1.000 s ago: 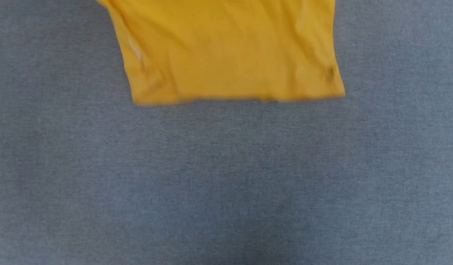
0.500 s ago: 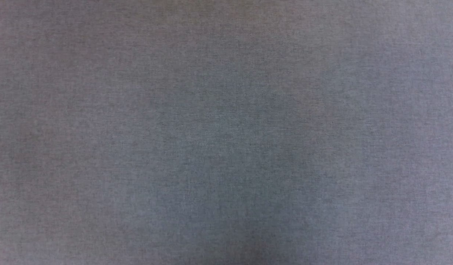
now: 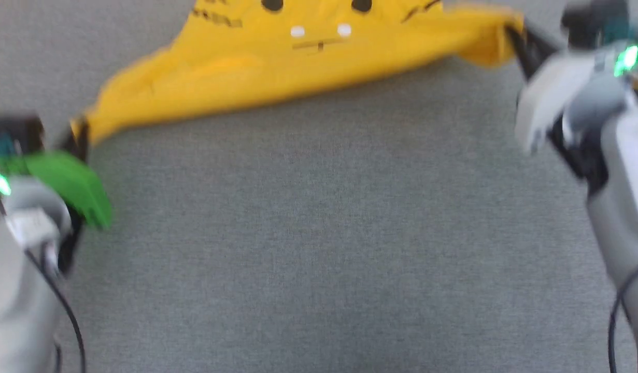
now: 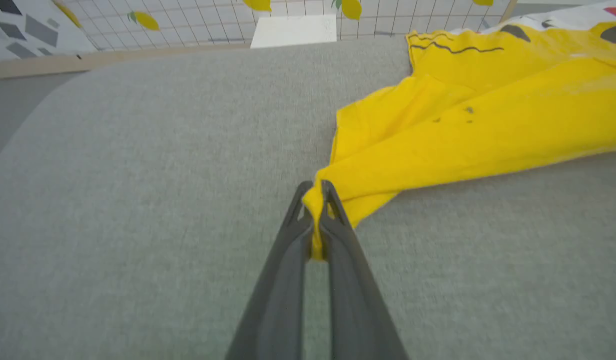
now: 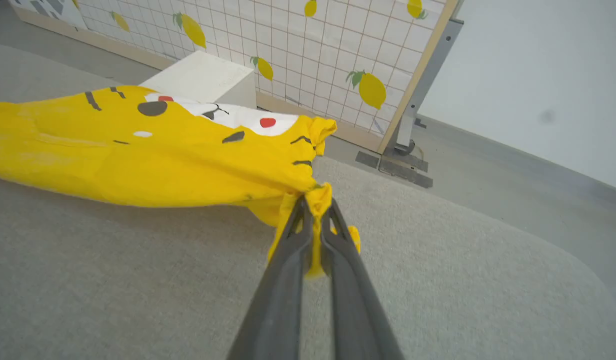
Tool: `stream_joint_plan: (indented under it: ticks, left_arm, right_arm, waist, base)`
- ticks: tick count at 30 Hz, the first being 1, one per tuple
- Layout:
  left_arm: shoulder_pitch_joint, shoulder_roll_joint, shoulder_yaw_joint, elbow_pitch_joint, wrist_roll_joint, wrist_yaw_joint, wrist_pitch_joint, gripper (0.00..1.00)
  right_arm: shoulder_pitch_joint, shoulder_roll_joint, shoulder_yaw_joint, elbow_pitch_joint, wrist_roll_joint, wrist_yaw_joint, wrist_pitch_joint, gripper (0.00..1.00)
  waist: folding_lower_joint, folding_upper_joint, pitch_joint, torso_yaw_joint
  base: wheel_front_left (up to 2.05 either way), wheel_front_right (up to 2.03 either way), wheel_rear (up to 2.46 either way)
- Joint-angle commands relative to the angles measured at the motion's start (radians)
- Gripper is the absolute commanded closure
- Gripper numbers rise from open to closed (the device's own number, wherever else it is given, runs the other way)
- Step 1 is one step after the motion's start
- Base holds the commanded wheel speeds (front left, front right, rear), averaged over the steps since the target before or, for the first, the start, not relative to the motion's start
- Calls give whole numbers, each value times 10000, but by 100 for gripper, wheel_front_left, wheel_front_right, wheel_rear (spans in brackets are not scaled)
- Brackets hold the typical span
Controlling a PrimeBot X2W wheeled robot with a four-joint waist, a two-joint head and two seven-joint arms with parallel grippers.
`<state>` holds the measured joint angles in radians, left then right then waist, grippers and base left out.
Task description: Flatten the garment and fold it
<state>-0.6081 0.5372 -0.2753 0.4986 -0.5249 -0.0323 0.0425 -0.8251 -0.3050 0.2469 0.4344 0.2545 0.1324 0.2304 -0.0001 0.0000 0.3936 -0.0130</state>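
The garment [image 3: 277, 67] is a yellow T-shirt with a cartoon face, stretched across the far part of the grey cloth-covered table [image 3: 319, 233]. My left gripper [image 3: 79, 135] is shut on its near left corner, with yellow cloth [image 4: 438, 150] bunched between the fingers [image 4: 315, 210]. My right gripper [image 3: 513, 39] is shut on the right corner; the garment [image 5: 137, 155] hangs taut from its closed tips [image 5: 315, 205]. The hem between the two corners sags slightly. The head view is blurred.
A white box [image 5: 202, 77] stands beyond the table's far edge, in front of a tiled panel with lemon prints [image 5: 308, 45] on a metal stand [image 5: 405, 145]. The table's rounded edge [image 5: 578, 260] lies to the right, with grey floor beyond it.
The head view has swung, so the whole picture shifted. The garment's plain lower part showed a second ago, then bare table; now both grippers and the face print are in view.
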Motion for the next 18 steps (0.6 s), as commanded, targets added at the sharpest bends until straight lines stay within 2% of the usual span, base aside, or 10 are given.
stream_joint_plan:
  ticks: [1, 4, 7, 13, 18]
  left_arm:
    - [931, -97, 200, -476, -445, 189, 219, 100]
    - [2626, -237, 459, -1560, -1104, 575, 663, 100]
    - [4186, -456, 637, -2728, -1681, 1064, 1124, 100]
    - [6462, -713, 1052, -4635, -2208, 2377, 1665, 100]
    - [7623, -859, 1106, -5315, -2398, 2877, 1869, 100]
  right_arm:
    - [862, -72, -208, -534, 289, -17, 187, 100]
    - [2562, -115, -703, -1662, 446, -17, 610, 100]
    - [4418, 102, -1572, -2965, 202, -17, 884, 100]
    - [7520, 1665, -3404, -4971, -621, -17, 1703, 100]
    - [9464, 2451, -4083, -5798, -592, -17, 2798, 100]
  waist:
    - [1, 0, -1016, 9]
    - [1, 0, -1417, 49]
    - [1, 0, -1748, 182]
    - [1, 0, -2212, 336]
    - [1, 0, -2440, 433]
  base:
    - [0, 0, 0]
    - [0, 0, 0]
    - [0, 0, 0]
    - [0, 0, 0]
    - [0, 0, 0]
